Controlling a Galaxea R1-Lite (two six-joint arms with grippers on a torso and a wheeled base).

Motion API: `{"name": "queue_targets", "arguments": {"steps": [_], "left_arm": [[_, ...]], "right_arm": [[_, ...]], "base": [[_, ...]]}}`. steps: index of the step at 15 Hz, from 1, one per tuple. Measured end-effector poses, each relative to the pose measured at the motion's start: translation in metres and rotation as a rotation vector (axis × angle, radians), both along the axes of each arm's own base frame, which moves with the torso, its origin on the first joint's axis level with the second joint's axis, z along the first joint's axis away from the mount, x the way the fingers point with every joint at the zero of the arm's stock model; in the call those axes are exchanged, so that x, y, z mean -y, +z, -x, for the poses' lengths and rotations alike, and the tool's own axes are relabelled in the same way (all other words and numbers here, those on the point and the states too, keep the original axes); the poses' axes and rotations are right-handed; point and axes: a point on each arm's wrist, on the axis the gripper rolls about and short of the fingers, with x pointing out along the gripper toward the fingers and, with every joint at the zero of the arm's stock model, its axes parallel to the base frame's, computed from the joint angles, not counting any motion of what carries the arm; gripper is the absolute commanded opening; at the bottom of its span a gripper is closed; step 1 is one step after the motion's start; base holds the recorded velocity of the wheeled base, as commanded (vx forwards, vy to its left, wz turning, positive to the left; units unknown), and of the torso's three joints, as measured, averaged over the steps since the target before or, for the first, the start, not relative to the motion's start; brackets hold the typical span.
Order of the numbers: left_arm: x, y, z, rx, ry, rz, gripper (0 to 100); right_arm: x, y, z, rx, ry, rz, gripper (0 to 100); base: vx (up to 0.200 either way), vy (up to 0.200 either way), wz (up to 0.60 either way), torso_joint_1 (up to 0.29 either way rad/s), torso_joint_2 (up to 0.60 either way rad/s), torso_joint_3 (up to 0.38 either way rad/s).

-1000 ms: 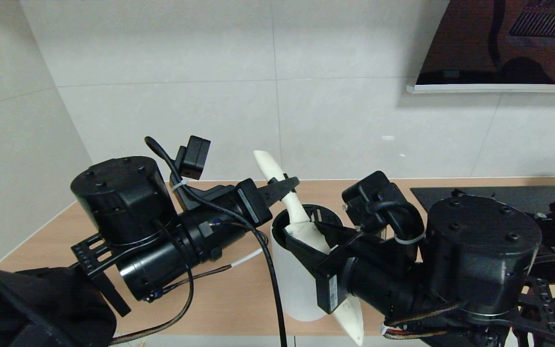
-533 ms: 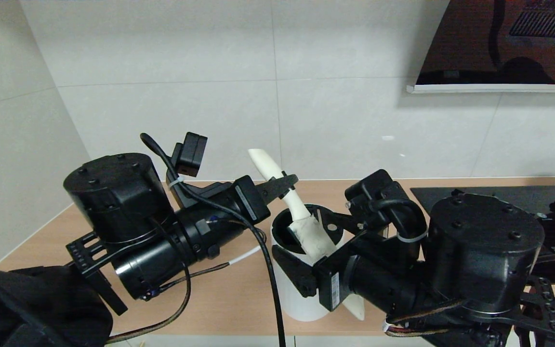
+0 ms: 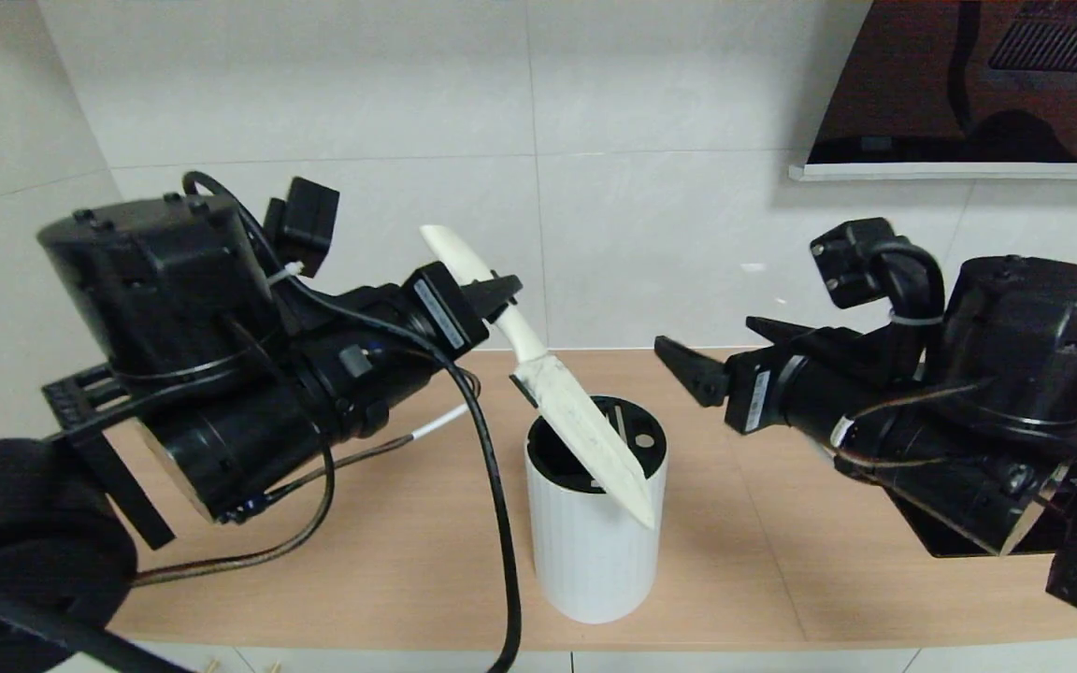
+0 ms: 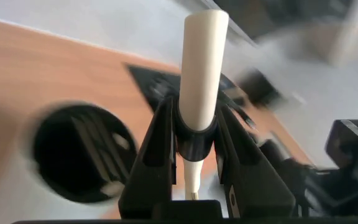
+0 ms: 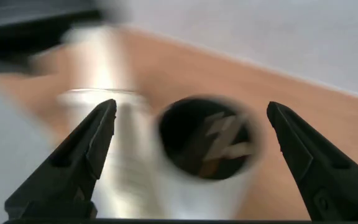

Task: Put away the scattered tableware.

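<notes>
Behind everything, saw a white tiled wall, with a dark range hood at its upper right and a pale wooden counter running below. Found both black arms up above that counter in the head view. Caught the left gripper clamped tight on the cream handle of a white knife, with the handle pointing up toward the wall and the blade slanting down to the right. Noted the right gripper apart from the knife, off to its right, fingers spread wide and holding nothing. Spotted a white ribbed holder, a cylinder, upright near the counter's front edge, between the two grippers and lower than both. Saw the blade crossing the holder's dark slotted top, with its tip lying over the right side of the white holder body in that picture. Could not tell from there whether blade and holder touched. Got from the left wrist view what the head view hid: fingers closed on either side of the knife handle, with the holder's dark opening blurred beyond them. Got from the right wrist view the holder framed between the parted fingers, pale shapes inside its opening too smeared to name.
</notes>
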Motion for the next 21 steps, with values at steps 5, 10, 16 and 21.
{"name": "queue_targets", "arguments": {"steps": [5, 10, 16, 21], "left_arm": [[0.015, 0.047, 0.019, 0.215, 0.158, -0.186, 0], [0.033, 0.036, 0.032, 0.326, 0.344, -0.352, 0], [0.052, 0.014, 0.021, 0.334, 0.399, -0.408, 0], [0.062, -0.001, 0.013, 0.321, 0.393, -0.422, 0]], "right_arm": [[0.025, -0.006, -0.023, -0.016, -0.09, 0.011, 100], [0.028, -0.012, -0.023, -0.031, -0.102, 0.023, 100], [0.027, -0.015, -0.024, -0.039, -0.101, 0.029, 100], [0.027, -0.016, -0.024, -0.043, -0.1, 0.031, 100]], "base": [[0.0, 0.0, 0.0, 0.0, 0.0, 0.0], [0.0, 0.0, 0.0, 0.0, 0.0, 0.0], [0.0, 0.0, 0.0, 0.0, 0.0, 0.0], [0.0, 0.0, 0.0, 0.0, 0.0, 0.0]]}}
